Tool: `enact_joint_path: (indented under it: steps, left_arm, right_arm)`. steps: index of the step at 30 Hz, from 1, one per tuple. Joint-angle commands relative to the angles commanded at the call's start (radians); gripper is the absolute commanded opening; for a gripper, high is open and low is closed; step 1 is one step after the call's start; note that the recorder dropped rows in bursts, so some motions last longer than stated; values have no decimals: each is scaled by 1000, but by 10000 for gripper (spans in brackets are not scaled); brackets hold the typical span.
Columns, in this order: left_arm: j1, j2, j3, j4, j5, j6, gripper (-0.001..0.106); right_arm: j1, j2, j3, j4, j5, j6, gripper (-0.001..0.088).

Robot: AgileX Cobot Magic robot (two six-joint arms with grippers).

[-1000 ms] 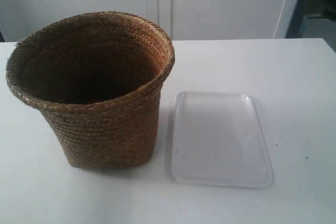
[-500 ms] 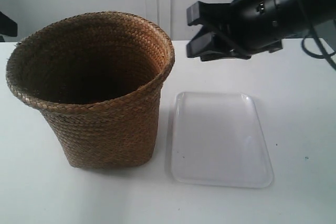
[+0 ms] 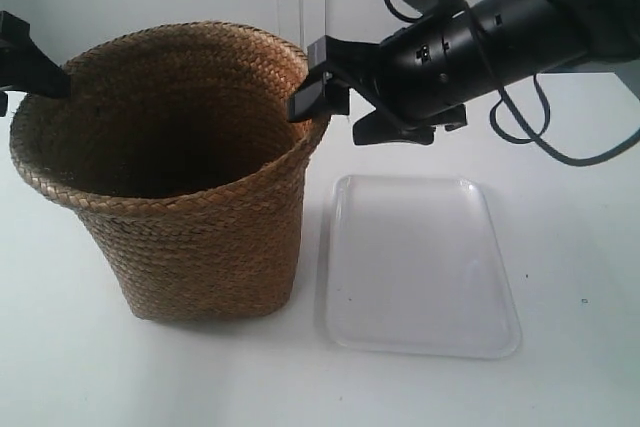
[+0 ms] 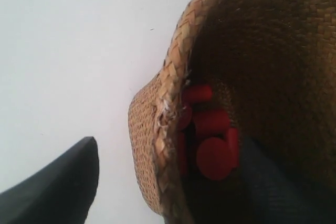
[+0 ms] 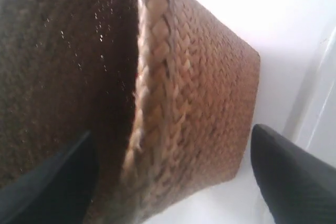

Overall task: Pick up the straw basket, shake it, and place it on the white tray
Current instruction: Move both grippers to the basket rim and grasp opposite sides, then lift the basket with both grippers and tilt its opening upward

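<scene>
The brown woven straw basket (image 3: 190,197) stands upright on the white table, left of the white tray (image 3: 420,262). The arm at the exterior view's right holds its gripper (image 3: 325,119) at the basket's right rim. A dark finger of the arm at the exterior view's left (image 3: 28,65) is at the left rim. In the left wrist view, my left gripper (image 4: 168,182) is open and straddles the braided rim (image 4: 173,77). In the right wrist view, my right gripper (image 5: 170,174) is open, with one finger inside the basket (image 5: 199,103) and one outside.
Several red rounded pieces (image 4: 210,140) lie inside the basket. The white table (image 3: 560,147) runs back to a pale wall. Cables (image 3: 520,127) hang from the arm at the exterior view's right, above the tray's far side.
The arm at the exterior view's right has moved left and down to the basket's right rim. The other arm's finger has come in to the left rim. Basket and tray have not moved.
</scene>
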Motion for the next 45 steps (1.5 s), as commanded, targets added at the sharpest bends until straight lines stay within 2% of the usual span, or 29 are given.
enact_joint_path:
  steps: [5,14,19,21,24,25,26,27,28,32,36,40,43,45]
  left_arm:
    - [0,51,0,-91,0,78,768]
    - [0,144,0,-97,17,95,763]
    - [0,183,0,-106,5,95,702]
    - [0,197,0,-128,9,95,631]
    - [0,206,2,-168,11,95,463]
    - [0,209,2,-201,9,95,295]
    - [0,209,2,-210,9,95,220]
    - [0,209,2,-214,11,97,21]
    - [0,209,2,-217,11,112,4]
    - [-2,207,2,-330,36,281,0]
    - [-53,140,24,-360,-18,400,0]
    - [-161,-92,167,-355,-270,439,0]
    - [-215,-216,259,-357,-341,454,0]
    - [-238,-284,310,-357,-346,478,0]
  right_arm:
    - [0,31,-2,2,-17,-4,749]
    - [8,88,-2,6,-70,-12,749]
    - [18,104,-2,6,-91,-13,721]
    - [18,111,-2,6,-81,-13,663]
    - [18,116,-2,6,-81,-13,505]
    - [18,116,-2,6,-86,-13,332]
    - [18,116,-2,6,-86,-13,253]
    - [18,116,-2,6,-94,-29,35]
    - [18,116,-2,6,-106,-41,4]
    - [18,100,-2,21,-117,-49,0]
    - [20,20,6,14,-101,-167,0]
    - [20,-183,87,-116,-151,-199,0]
    - [20,-301,187,-132,-204,-199,0]
    - [22,-364,243,-132,-200,-188,0]
